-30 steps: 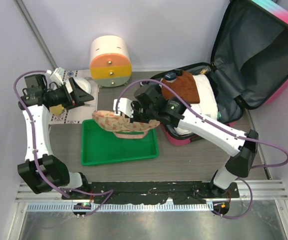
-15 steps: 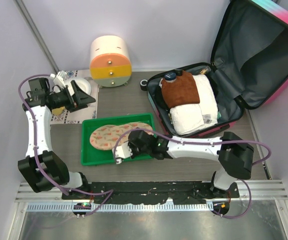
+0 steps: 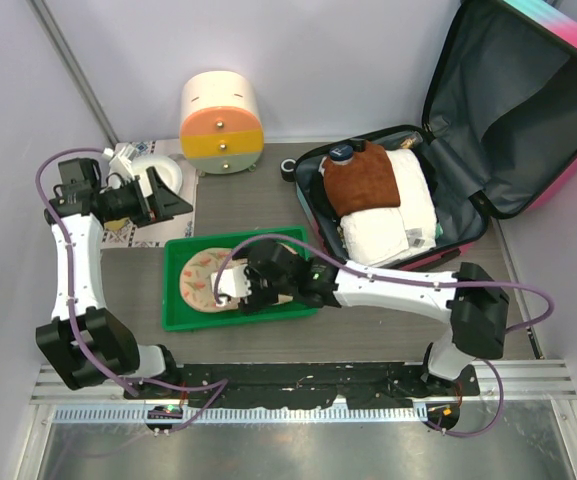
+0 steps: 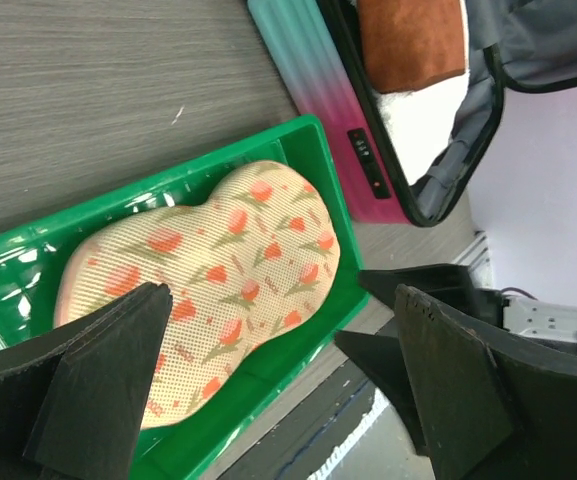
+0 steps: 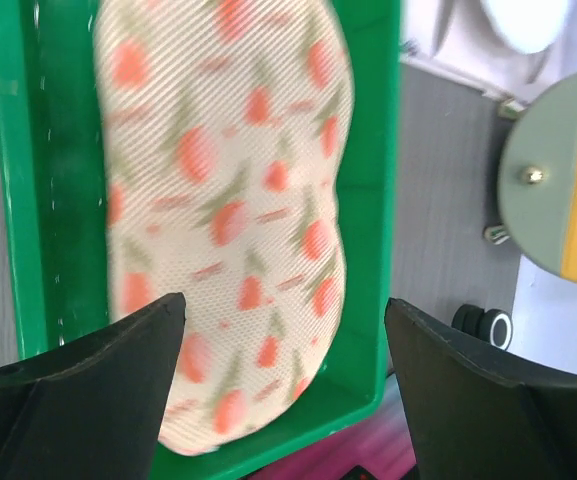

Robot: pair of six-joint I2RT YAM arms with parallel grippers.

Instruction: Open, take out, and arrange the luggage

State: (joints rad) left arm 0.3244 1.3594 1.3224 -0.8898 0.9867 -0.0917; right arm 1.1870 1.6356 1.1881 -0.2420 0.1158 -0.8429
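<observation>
The right gripper (image 5: 283,315) hangs over the pad (image 5: 228,200) in the tray (image 5: 43,200), jaws spread wide. The left gripper (image 4: 283,300) has its jaws spread too, holding nothing. Lift the right straight up so you don't snag the pad, then reach for the luggage (image 3: 528,120), open at the table's (image 3: 248,190) far right, brown cloth (image 3: 360,178) on top.

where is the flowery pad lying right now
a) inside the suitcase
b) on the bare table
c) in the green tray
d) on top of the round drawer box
c, the flowery pad lies flat inside the green tray, with the tray's walls showing all around it.
</observation>
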